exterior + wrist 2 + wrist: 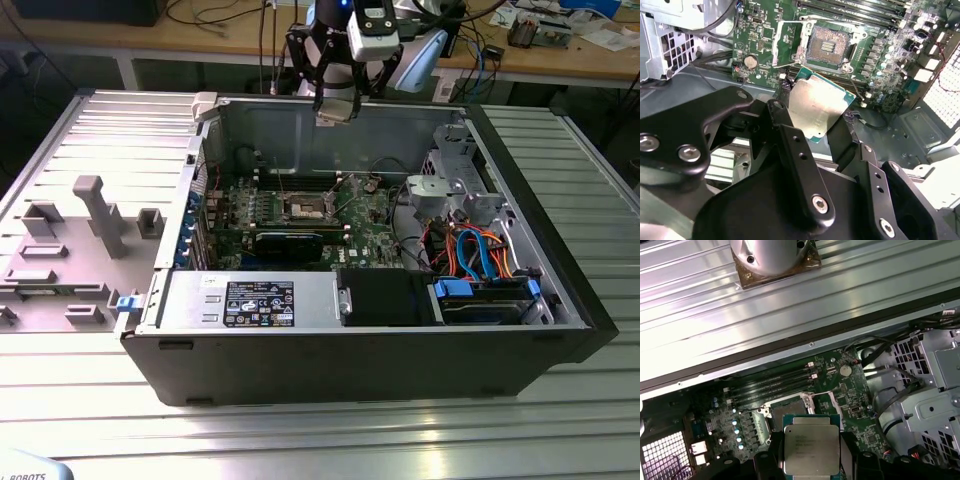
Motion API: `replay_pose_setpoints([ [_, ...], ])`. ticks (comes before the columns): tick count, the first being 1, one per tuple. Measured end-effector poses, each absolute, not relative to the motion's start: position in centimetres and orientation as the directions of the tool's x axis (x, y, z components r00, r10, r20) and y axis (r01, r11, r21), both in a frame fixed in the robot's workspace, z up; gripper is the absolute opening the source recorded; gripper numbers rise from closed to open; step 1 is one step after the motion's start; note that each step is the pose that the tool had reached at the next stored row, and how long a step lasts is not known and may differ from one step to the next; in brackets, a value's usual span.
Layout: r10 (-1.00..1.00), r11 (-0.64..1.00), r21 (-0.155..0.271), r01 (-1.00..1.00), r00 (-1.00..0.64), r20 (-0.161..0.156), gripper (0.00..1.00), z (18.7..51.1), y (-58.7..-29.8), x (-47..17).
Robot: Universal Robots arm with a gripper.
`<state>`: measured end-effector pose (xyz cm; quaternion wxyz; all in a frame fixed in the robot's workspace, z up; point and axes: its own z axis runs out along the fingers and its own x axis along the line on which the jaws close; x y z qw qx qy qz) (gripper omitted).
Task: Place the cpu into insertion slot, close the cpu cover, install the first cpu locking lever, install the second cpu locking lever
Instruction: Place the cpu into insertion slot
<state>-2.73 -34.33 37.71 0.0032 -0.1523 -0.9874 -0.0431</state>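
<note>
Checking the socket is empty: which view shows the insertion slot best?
The second wrist view: the insertion slot shows whole, unobstructed. In the first wrist view the cpu partly hides it; the exterior view shows it far off.

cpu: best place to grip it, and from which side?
Grip two opposite thin edges, coming from the silver lid side, as the gripper holds the cpu now. It is a flat square, so only the edges give parallel faces, and the underside is left free for the insertion slot.

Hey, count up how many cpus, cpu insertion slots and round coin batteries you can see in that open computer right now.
cpu: 1
insertion slot: 1
coin battery: 1
Total: 3
</note>
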Motion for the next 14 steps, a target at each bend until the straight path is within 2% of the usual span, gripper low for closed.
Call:
replay_pose_setpoints([
  [7,0.306,0.948,0.084,0.306,-0.952,0.019,0.54,37.69,-34.56,-2.82],
  [14,0.395,0.915,0.084,0.395,-0.919,0.019,0.54,37.63,-34.57,-2.81],
])
